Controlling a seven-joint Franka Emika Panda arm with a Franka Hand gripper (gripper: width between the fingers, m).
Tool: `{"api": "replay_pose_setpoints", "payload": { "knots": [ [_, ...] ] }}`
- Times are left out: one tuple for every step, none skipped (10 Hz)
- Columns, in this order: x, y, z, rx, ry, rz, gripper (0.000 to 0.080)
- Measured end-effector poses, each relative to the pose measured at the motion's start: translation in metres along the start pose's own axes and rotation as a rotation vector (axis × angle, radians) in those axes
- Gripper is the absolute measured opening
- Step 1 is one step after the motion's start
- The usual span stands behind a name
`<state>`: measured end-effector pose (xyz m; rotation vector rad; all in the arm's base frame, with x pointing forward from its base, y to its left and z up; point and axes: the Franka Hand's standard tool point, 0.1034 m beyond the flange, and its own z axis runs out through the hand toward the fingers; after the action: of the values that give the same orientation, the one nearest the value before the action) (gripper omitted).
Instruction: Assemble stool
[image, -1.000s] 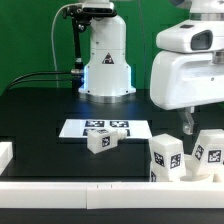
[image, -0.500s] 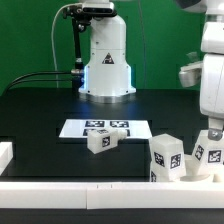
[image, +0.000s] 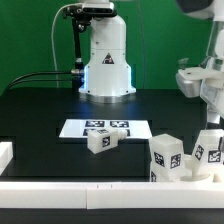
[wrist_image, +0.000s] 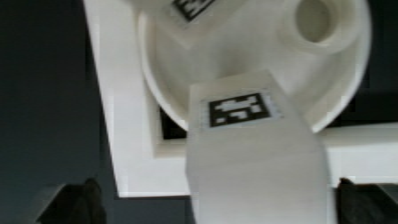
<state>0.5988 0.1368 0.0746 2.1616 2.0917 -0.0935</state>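
Claw (wrist_image: 217, 205) jaws stood wide, one finger on either side of the upright leg (wrist_image: 249, 150) without touching it, seemingly lined up to grip it. That leg stood against the round seat (wrist_image: 214, 60) beside the border rail (wrist_image: 125, 130), at the exterior view's right; a loose leg (image: 100, 141) lay by the marker board (image: 105, 125)

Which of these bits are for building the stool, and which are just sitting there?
For the stool:
round flat white plastic disc seat
chunky white tagged leg lying on its side
two white tagged legs standing upright

Just sitting there:
thin flat white marker board
long white border rail
black table
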Motion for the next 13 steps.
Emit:
{"api": "replay_pose_setpoints", "payload": {
  "knots": [
    [-0.003,-0.003,0.007,0.008,-0.004,-0.033,0.0649],
    [-0.007,-0.003,0.01,0.004,-0.001,-0.042,0.0649],
    [-0.007,-0.002,0.009,0.004,-0.002,-0.026,0.0649],
    [-0.007,-0.002,0.01,0.004,-0.002,-0.009,0.064],
    [-0.008,-0.002,0.01,0.005,-0.002,-0.005,0.0481],
    [-0.008,-0.002,0.01,0.005,-0.001,0.05,0.0481],
    [-0.008,-0.002,0.01,0.006,-0.002,0.138,0.0334],
    [-0.008,-0.002,0.01,0.006,-0.002,0.18,0.0334],
    [-0.009,-0.002,0.01,0.01,-0.004,0.283,0.0334],
    [-0.012,0.001,0.007,0.025,-0.012,0.434,0.0334],
    [-0.013,0.006,0.006,0.049,-0.017,0.615,0.0334],
    [-0.014,0.007,0.006,0.092,-0.031,0.801,0.0334],
    [-0.019,0.011,0.004,0.136,-0.045,0.934,0.0334]
  ]
}}
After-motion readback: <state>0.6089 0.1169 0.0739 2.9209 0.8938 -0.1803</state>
